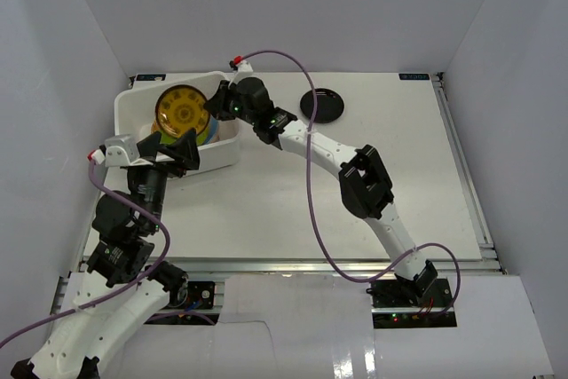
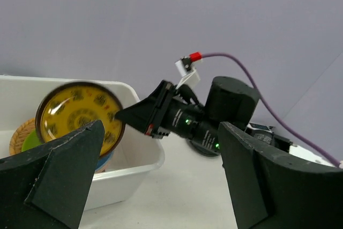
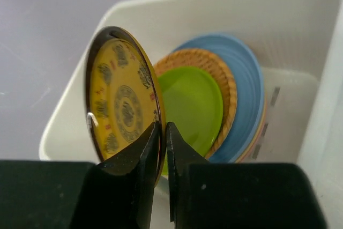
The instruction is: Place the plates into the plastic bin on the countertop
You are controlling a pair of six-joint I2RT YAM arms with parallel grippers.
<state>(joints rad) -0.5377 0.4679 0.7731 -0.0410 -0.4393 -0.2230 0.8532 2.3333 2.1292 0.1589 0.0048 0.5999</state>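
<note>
Yellow with a dark rim and darker pattern marks all over the face, that's the plate [image 1: 184,111] in play. It's up on edge, tilted, hanging over the bin [image 1: 122,113] and not touching anything inside it. The right gripper [image 3: 162,127] has it by the right-hand rim, both fingers squeezed onto the edge from either side.

The bin is a white tub sitting at the far left corner of the countertop [image 1: 399,175]. Inside it is a stack leaning against the wall: a green plate [image 3: 193,103] in front, a tan plate [image 3: 224,76] with a woven look behind it, then a bigger blue plate [image 3: 251,79]. There's a pinkish sliver peeking out under the blue one, could be another plate, hard to say from this angle.

A black plate [image 1: 321,105] lies flat on the countertop, well apart from the bin, off to the right.

The right arm is stretched long across the table toward the bin. The left gripper [image 1: 182,150] hangs right at the bin's near wall, fingers spread wide, holding nothing.
</note>
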